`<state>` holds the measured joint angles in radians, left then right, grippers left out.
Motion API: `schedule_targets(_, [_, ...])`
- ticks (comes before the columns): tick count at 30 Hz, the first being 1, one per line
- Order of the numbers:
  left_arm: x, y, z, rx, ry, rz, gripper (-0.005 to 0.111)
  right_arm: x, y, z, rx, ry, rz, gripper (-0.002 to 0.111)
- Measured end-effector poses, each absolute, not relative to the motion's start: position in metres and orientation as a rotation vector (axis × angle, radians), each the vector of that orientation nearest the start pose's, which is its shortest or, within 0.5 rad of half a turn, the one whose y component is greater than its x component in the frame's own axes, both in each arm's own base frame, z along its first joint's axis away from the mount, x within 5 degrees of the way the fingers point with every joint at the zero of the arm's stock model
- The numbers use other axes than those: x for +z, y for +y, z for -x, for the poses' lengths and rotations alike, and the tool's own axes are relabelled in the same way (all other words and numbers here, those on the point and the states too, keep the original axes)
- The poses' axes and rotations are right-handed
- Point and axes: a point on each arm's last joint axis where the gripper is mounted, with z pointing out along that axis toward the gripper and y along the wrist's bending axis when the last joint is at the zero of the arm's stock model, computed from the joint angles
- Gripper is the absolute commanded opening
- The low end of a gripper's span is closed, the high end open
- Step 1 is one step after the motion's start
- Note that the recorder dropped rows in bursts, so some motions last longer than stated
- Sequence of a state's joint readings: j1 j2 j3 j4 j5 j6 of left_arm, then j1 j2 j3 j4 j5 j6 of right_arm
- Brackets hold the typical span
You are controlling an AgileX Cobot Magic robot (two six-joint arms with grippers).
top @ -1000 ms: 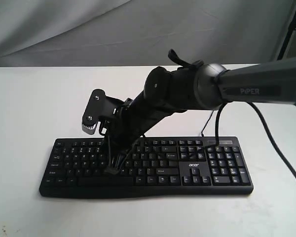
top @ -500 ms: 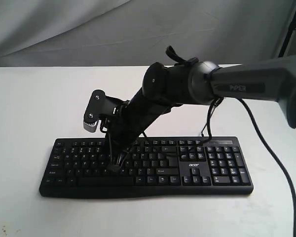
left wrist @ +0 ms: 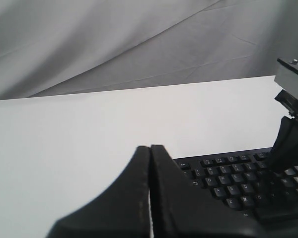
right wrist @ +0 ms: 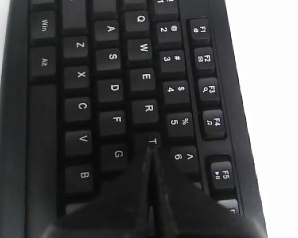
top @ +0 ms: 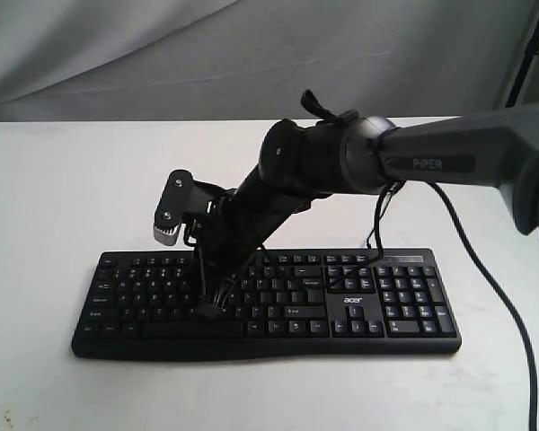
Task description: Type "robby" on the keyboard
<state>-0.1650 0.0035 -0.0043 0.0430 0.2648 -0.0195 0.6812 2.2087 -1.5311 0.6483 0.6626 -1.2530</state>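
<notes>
The black keyboard (top: 359, 305) lies across the near part of the white table, with its number pad and "acer" logo to the right. My right gripper (top: 207, 310) reaches in from the right and points down onto the keyboard's left half, shut, holding nothing. In the right wrist view the right gripper (right wrist: 150, 149) has its tip at the T key (right wrist: 152, 141), beside the R key (right wrist: 148, 109); whether it presses the key I cannot tell. My left gripper (left wrist: 150, 148) is shut and empty, off the keyboard's (left wrist: 228, 183) left end, and does not show in the exterior view.
The white table (top: 72, 180) stretches around the keyboard, with a grey cloth backdrop (top: 162, 54) behind. A black cable (top: 485, 260) hangs from the right arm at the right. The right wrist's camera mount (top: 171, 211) sticks out above the keyboard's left part.
The right arm's wrist has shifted slightly. Its tip came down a little over the keyboard's left half. The keyboard has stayed put.
</notes>
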Motion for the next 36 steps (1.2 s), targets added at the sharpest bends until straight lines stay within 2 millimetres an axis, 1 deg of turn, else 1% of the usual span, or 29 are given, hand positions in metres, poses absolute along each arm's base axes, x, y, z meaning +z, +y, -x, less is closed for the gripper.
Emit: schedule_targets(36, [0.1905,-0.008,-0.0546,-0.095,1.741,-0.155,0.0,0.1293,0.3128,-0.3342,0.495,1.973,1.77,0.0])
